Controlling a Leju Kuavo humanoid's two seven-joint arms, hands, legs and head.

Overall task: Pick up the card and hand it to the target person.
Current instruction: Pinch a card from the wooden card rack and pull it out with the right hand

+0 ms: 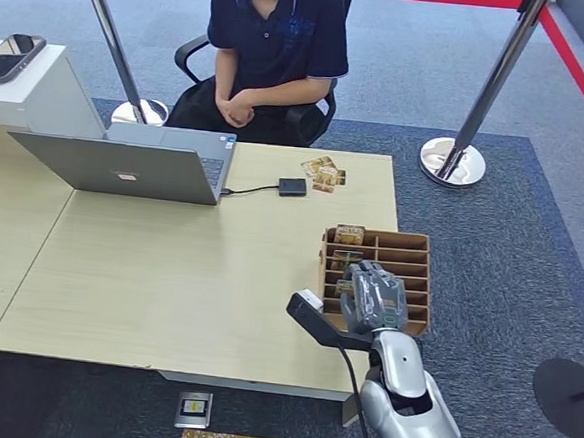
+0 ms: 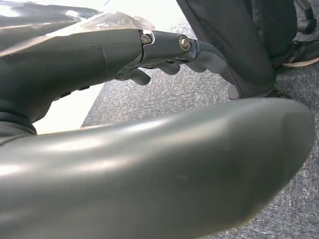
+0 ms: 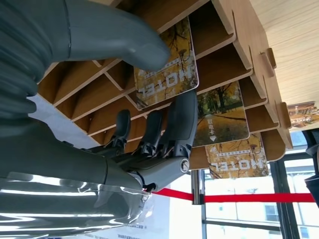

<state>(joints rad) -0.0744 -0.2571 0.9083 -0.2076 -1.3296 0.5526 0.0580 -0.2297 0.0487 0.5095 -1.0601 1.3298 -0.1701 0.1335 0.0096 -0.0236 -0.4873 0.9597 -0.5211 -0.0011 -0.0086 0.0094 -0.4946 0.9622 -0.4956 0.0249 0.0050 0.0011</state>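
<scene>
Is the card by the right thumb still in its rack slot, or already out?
Still in. The card sits between the rack's dividers; the right hand's thumb touches its face.

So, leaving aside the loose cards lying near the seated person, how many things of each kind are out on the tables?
Hotel cards in the rack: 3
Wooden card rack: 1
Laptop: 1
Small black box cabled to the laptop: 1
Smartphone: 1
Total: 7
</scene>
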